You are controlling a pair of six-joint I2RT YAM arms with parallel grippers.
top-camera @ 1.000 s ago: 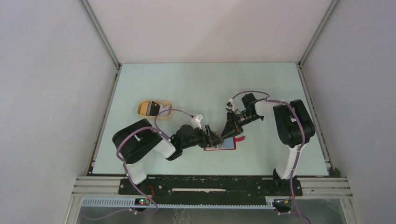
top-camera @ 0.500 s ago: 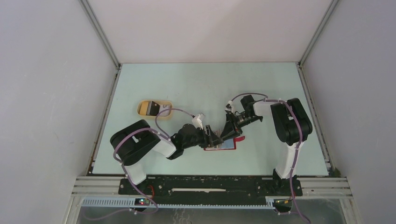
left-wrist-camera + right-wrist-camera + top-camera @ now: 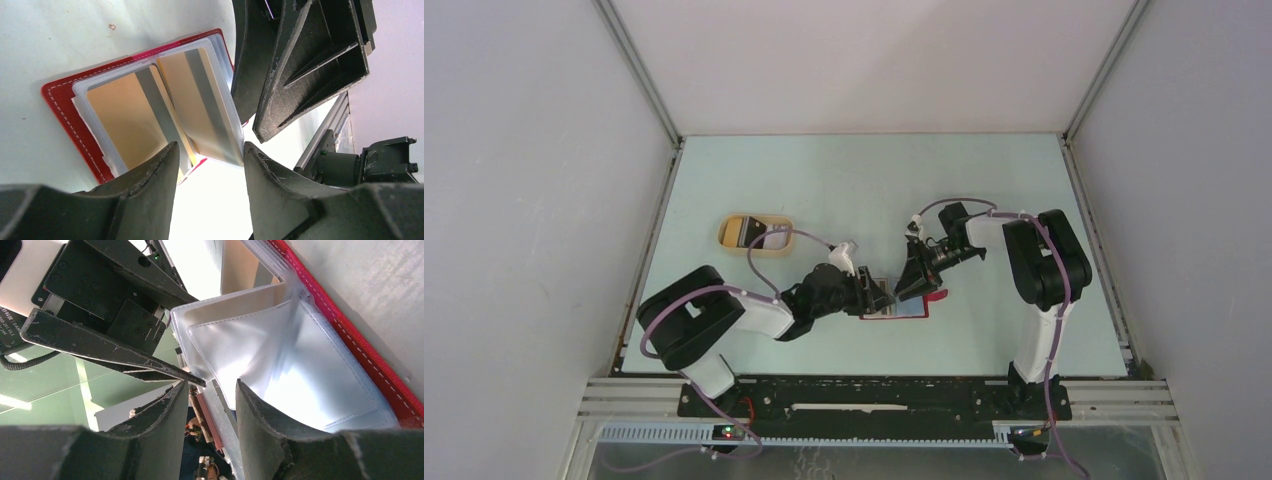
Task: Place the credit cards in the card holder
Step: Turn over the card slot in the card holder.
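Red white-stitched card holder [image 3: 57,100], gold grey-striped credit cards [image 3: 115,115], tan tray [image 3: 724,241], pale-green table [image 3: 844,180].

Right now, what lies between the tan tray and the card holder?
Top view: the left arm's wrist and its purple cable lie between tray and card holder.

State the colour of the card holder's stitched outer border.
Card holder border: red, white stitching; best in left wrist view.

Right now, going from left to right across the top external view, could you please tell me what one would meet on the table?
tan oval tray → left gripper → right gripper → right arm's shoulder
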